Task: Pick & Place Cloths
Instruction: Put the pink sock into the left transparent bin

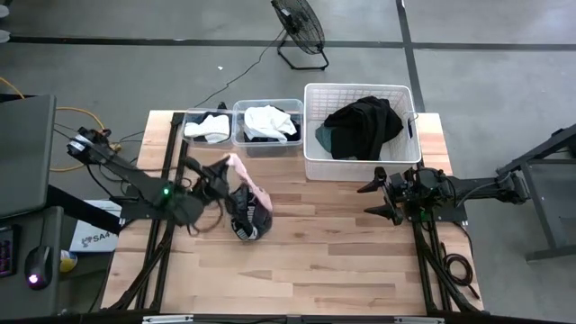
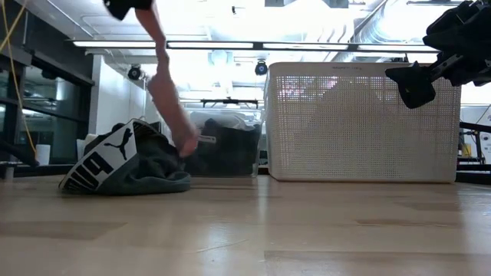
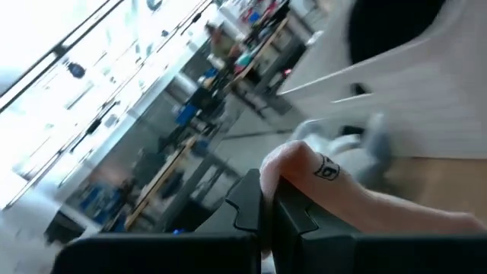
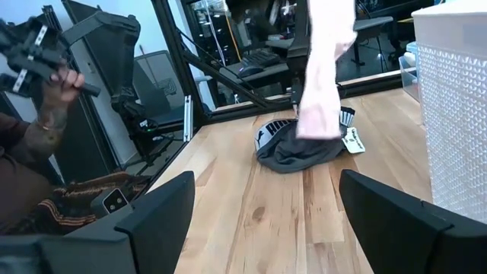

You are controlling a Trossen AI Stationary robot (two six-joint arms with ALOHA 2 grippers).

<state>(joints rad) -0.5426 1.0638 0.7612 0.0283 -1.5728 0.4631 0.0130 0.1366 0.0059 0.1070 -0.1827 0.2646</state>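
Observation:
My left gripper (image 1: pixel 219 173) is raised over the table's left half, shut on a pink cloth (image 1: pixel 252 184). In the low view that pink cloth (image 2: pixel 165 92) slants down from the gripper to a dark grey garment with a white-lettered black waistband (image 2: pixel 123 161), which lies crumpled on the table (image 1: pixel 250 222). The right wrist view shows the pink cloth (image 4: pixel 323 76) hanging over the grey garment (image 4: pixel 300 148). My right gripper (image 1: pixel 382 198) hovers open in front of the white basket, touching nothing. My left gripper pinches the pink cloth's upper end (image 3: pixel 293 164) between its two shut fingers (image 3: pixel 251 209); one layer or several, I cannot tell. The cloth hangs below the gripper in a long, fairly straight strip. Its lower end (image 2: pixel 184 144) reaches down to the grey garment.
A white slatted basket (image 1: pixel 310 153) at the far right holds black cloths (image 1: pixel 364 126). Two clear bins (image 1: pixel 236 135) at the far edge hold white and black cloths. A person's hand (image 4: pixel 57 87) shows beyond the table's near edge. Bare wood lies toward the near edge.

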